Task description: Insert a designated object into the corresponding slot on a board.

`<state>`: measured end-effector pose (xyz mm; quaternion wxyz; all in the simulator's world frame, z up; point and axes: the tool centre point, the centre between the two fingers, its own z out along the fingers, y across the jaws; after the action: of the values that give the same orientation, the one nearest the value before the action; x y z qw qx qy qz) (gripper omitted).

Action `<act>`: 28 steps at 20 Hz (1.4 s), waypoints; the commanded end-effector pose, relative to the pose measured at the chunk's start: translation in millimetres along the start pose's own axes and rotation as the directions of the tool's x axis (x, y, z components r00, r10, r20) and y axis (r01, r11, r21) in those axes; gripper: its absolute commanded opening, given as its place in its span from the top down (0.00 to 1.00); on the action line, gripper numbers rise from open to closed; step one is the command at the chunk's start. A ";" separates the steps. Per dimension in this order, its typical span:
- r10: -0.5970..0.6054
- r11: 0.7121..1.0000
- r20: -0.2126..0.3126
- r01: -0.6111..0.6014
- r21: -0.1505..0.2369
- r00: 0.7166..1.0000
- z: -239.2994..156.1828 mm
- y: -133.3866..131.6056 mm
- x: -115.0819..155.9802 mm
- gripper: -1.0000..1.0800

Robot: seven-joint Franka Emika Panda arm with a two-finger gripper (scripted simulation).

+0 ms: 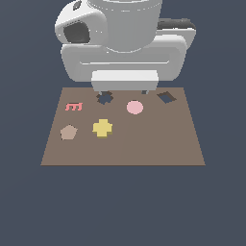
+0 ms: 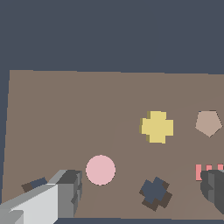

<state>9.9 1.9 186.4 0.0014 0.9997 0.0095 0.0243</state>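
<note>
Nearest the lens, two grey fingers of the gripper stand wide apart, holding nothing. Between them lie the pink disc and the dark cross-shaped slot. Farther out on the brown board rests the yellow cross, flat, plus-shaped, untouched, with a tan pentagon beside it.

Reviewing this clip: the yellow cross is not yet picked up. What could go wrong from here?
The gripper hangs open, holding nothing, away from the yellow cross. The pink disc and tan pentagon lie nearby, so a descent off target might bump one. The cross-shaped slot looks rotated relative to the piece, so insertion may jam without turning it.
</note>
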 end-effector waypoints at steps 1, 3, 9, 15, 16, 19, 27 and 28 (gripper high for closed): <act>0.000 1.000 0.000 0.000 0.000 1.000 0.0 0.0 0.0 0.04; 0.000 1.000 0.000 0.000 0.000 1.000 1.0 0.3 0.1 0.04; 0.007 1.000 0.007 -0.007 0.000 1.000 19.3 9.6 2.5 0.04; 0.021 1.000 0.020 -0.021 0.000 1.000 57.3 28.3 7.2 0.04; 0.024 1.000 0.023 -0.024 0.000 0.999 65.4 32.2 8.2 0.04; 0.033 0.999 0.031 -0.033 0.000 0.999 90.2 44.3 11.0 0.04; 0.048 0.999 0.046 -0.048 0.001 0.998 131.4 64.5 16.3 0.04; 0.049 0.999 0.047 -0.049 0.001 0.998 134.1 65.9 16.7 0.04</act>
<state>32.8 -61.7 58.2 0.0002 0.9999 -0.0146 0.0009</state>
